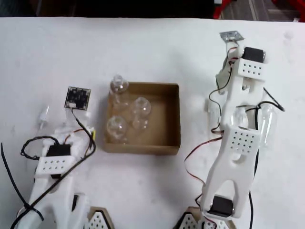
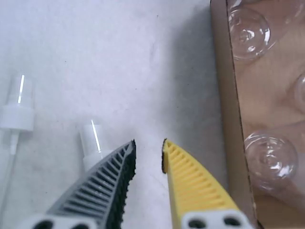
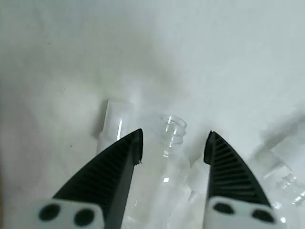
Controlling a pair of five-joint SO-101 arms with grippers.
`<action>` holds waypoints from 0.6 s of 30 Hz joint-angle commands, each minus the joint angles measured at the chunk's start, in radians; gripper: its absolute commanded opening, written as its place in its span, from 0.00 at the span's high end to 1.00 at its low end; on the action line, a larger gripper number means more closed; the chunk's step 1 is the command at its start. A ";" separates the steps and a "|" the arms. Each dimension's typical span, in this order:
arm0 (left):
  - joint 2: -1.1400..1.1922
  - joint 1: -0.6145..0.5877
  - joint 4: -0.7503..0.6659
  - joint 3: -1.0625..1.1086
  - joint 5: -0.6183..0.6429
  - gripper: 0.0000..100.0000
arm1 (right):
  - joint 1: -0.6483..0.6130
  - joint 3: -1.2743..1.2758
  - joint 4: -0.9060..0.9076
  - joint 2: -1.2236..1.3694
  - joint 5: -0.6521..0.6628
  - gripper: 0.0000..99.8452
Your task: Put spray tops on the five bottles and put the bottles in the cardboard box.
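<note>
High view: cardboard box sits mid-frame on the white bench. Three clear bottles stand in its left half. Left arm is at lower left. Right arm is right of the box, over more bottles lying on the bench.

Left wrist view: left gripper is slightly parted and holds nothing. One spray top lies just beside its grey finger, and a second spray top lies at the left edge. The box wall is at the right edge.

Right wrist view: right gripper is spread wide, either side of an open-necked bottle lying on the bench.
</note>
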 commanded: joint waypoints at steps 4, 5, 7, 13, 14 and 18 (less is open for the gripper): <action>-0.005 0.013 -0.021 -0.005 0.009 0.91 | 0.002 -0.037 0.024 0.025 0.015 0.81; -0.005 0.013 -0.021 -0.005 0.009 0.91 | 0.002 -0.037 0.021 0.030 0.015 0.81; -0.005 0.013 -0.021 -0.005 0.009 0.91 | 0.005 -0.037 0.016 0.038 0.015 0.81; -0.005 0.013 -0.021 -0.005 0.009 0.91 | 0.010 -0.037 0.010 0.068 0.015 0.81; -0.005 0.013 -0.021 -0.005 0.009 0.91 | 0.008 -0.037 0.005 0.073 0.015 0.81; -0.005 0.013 -0.021 -0.005 0.009 0.91 | 0.008 -0.037 -0.042 0.091 0.015 0.84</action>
